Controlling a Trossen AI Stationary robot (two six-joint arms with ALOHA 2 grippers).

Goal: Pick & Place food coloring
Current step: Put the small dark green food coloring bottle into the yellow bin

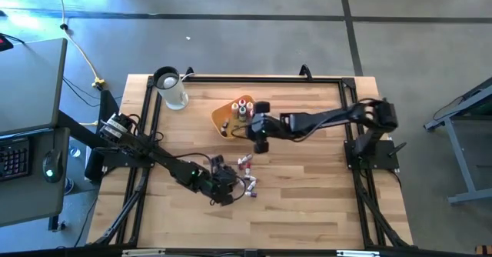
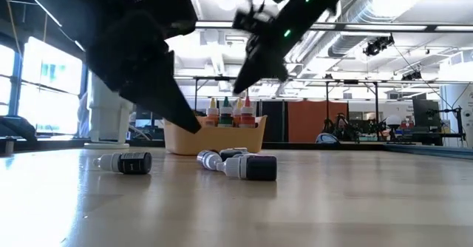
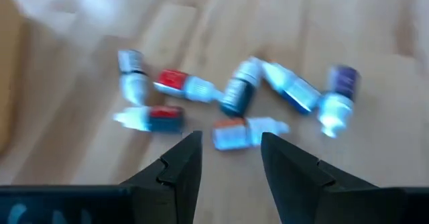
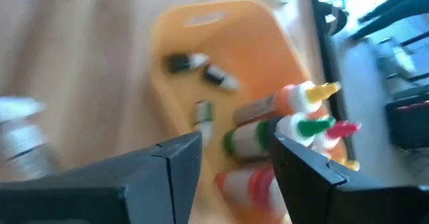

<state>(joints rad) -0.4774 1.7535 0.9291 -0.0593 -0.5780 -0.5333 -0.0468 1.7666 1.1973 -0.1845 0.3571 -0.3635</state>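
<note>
Two dark robot arms work over a pale wooden plank tabletop (image 1: 307, 195) where small plastic food-coloring bottles (image 3: 234, 96) lie scattered on their sides. The left tool (image 3: 228, 160) hovers just above the loose cluster, its two dark fingers apart and empty, lined up on a short orange-banded bottle with a pale cap (image 3: 248, 131). More bottles stand upright or lie inside the yellow-orange square tray (image 4: 201, 56), which sits near the white jug (image 1: 172, 89). The right tool (image 4: 234, 163) hangs over that tray, fingers spread with nothing between them. The bottles look light and stiff, with smooth round bodies likely to roll or slip under a poor pinch. The surest hold appears to be across the labelled barrel, fingers square to its length, rather than on the narrower tapered cap. Neighbours lie close, some touching, so a nudge could scatter them.
</note>
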